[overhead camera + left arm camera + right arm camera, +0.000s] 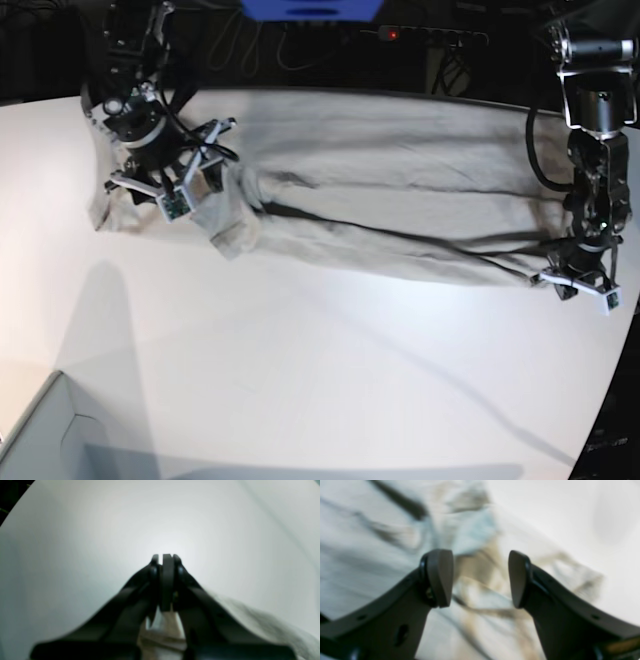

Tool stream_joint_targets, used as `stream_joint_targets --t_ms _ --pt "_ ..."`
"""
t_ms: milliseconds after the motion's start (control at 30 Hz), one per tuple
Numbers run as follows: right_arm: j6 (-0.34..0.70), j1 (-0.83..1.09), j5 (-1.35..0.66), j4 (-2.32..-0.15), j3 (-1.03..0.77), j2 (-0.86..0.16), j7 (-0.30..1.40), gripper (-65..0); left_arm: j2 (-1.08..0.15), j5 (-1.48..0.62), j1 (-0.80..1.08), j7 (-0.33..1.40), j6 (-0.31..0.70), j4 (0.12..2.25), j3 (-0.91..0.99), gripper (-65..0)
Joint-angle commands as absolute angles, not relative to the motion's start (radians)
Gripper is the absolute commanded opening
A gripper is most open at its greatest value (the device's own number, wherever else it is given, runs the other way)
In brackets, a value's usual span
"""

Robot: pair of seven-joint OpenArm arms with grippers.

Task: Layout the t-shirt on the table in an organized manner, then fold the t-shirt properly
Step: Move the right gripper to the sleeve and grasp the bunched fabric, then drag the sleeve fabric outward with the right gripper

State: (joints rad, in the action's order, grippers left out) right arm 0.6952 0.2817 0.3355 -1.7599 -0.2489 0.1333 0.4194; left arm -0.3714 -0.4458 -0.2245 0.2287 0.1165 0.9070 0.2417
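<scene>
My left gripper [167, 558] is pressed together, pinching the t-shirt [390, 190] at its edge; cloth bunches behind the pads. My right gripper [480, 578] is spread wide over rumpled fabric, holding nothing. The shirt lies stretched between both arms, soft, creased, grey-beige. Under it the table [300, 370], smooth, white, curved rim; dark room behind.

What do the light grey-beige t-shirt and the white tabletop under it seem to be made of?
The light grey-beige t-shirt: soft matte woven or knit cloth, likely cotton; it wrinkles and drapes in long folds. The white tabletop: smooth hard board, perhaps laminate, with a faint sheen; the shadows on it are soft.
</scene>
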Motion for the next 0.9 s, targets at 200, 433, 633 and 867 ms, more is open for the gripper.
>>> stream_joint_targets --t_ms 200,433,633,867 --pt "0.698 0.255 0.325 -1.682 -0.219 0.134 0.394 -29.4 -0.390 -0.449 -0.246 0.202 0.119 0.923 0.248 -64.8" --pt "0.698 0.220 0.325 -1.658 -0.243 0.128 0.394 -29.5 -0.390 -0.449 -0.246 0.202 0.119 0.923 0.248 -64.8" --pt "0.698 0.197 0.325 -1.655 -0.271 0.128 0.394 -29.5 -0.390 -0.449 -0.246 0.202 0.119 0.923 0.248 -64.8" --pt "0.698 0.134 0.328 -1.573 -0.269 0.116 0.394 -35.4 -0.390 -0.449 -0.246 0.202 0.119 0.923 0.248 -64.8"
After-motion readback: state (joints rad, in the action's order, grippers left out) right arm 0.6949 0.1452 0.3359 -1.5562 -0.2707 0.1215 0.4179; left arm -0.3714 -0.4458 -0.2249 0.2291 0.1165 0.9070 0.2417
